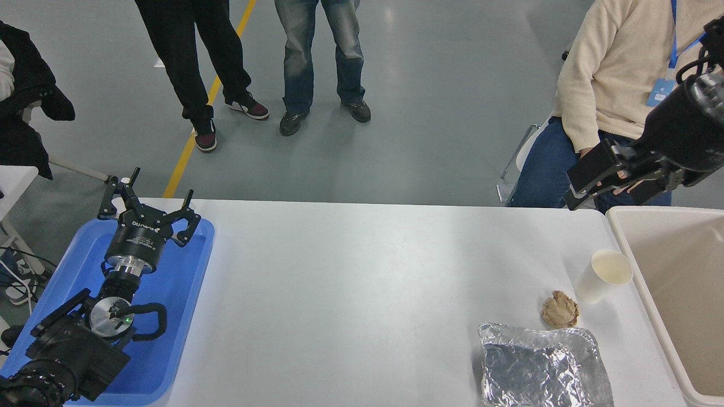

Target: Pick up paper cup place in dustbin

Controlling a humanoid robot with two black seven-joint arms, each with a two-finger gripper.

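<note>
The paper cup [602, 275] stands upright on the white table, just left of the dustbin's rim [625, 232]. The dustbin is a large beige tub at the right edge. My right gripper [602, 195] hangs high in the air above the table's far right corner, well above and behind the cup, open and empty. My left gripper [148, 199] is parked open over the blue tray [181, 282] at the lower left.
A crumpled brown paper ball [560, 309] lies just in front of the cup. A silver foil tray [543, 364] sits at the near edge. A seated person [611, 85] is close behind the right gripper. Two people [317, 56] stand farther back.
</note>
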